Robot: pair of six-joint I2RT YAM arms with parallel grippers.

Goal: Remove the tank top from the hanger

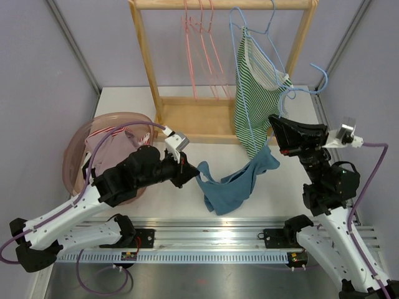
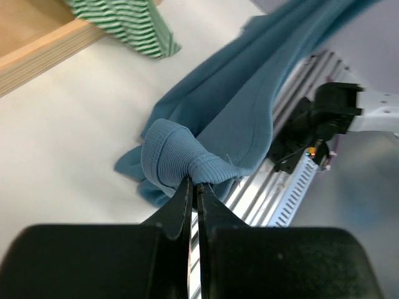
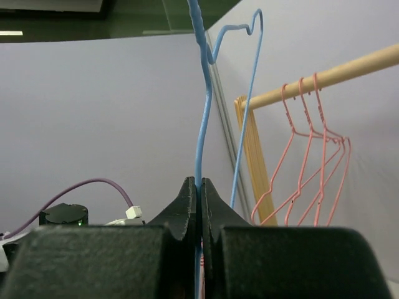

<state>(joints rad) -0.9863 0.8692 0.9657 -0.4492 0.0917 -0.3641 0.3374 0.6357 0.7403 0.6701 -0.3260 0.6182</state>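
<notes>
The white tabletop [image 1: 124, 103] carries a wooden rack [image 1: 146, 56] along its back edge. On the rack's top rod hang 3 pink wire hangers [image 1: 199, 43] and, to their right, a blue hanger [image 1: 240, 25] bearing a green-and-white striped tank top [image 1: 249, 106] whose hem drops in front of the rack's base.

At the left side sits a translucent pink basin [image 1: 78, 140] with pale clothes [image 1: 109, 140] in it.

The blue tank top [image 1: 234, 187] hangs above the tabletop in front of the rack, between the 2 arms. Its left end is lifted and bunched, and its right end rises toward the right arm, just below the striped hem. Whether that end is on a hanger cannot be told.

A second blue hanger [image 1: 305, 89] is off the rod, up at the right, with its hook pointing away from the rack.

The left gripper [image 1: 192, 171] is clenched on a ribbed fold of the blue tank top, as the left wrist view shows with the cloth puckered at the jaw tips. The right gripper [image 1: 274, 121] is clamped on the wire of the second blue hanger, which runs up from between its closed jaws in the right wrist view.
</notes>
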